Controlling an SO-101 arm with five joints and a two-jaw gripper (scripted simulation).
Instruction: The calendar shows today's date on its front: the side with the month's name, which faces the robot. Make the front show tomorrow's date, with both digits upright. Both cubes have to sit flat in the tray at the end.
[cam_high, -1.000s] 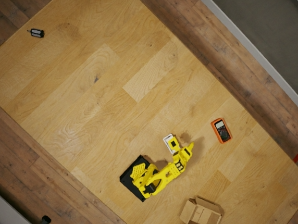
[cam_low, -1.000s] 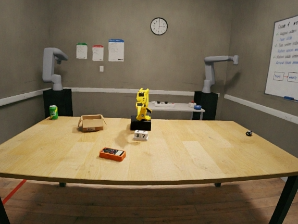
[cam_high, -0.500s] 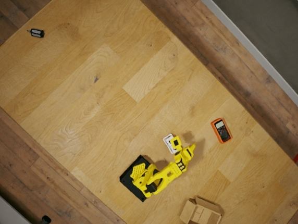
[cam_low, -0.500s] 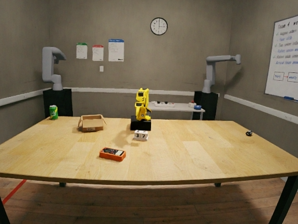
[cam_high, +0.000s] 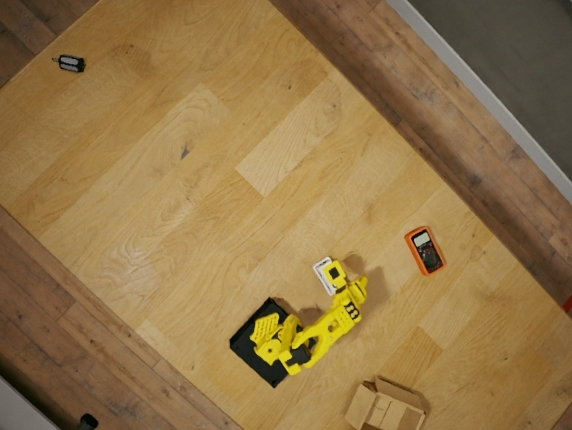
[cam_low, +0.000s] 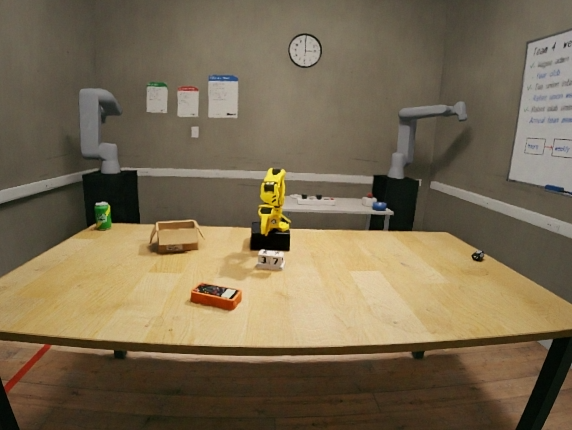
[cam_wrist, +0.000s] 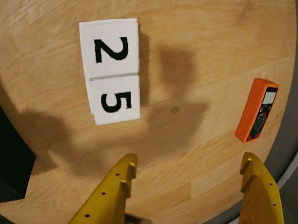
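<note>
Two white cubes sit side by side. In the wrist view, one cube (cam_wrist: 112, 50) has a 2 on top and the other cube (cam_wrist: 116, 100) has a 5 on top, both sideways in that view. In the exterior view their far sides read 3 on the left cube (cam_low: 263, 259) and 7 on the right cube (cam_low: 276, 260), above the white tray (cam_low: 270, 268). The front toward the robot is hidden. My gripper (cam_wrist: 189, 156) is partly open and empty, above the table and off to one side of the cubes. In the top view the arm partly covers the calendar.
An orange multimeter (cam_high: 425, 250) (cam_low: 216, 296) (cam_wrist: 257, 110) lies beyond the calendar. An open cardboard box (cam_high: 382, 410) (cam_low: 177, 239) stands to one side of the arm. A green can (cam_low: 103, 216) stands at the table's back left corner. A small black object (cam_high: 71, 63) (cam_low: 478, 255) lies far off.
</note>
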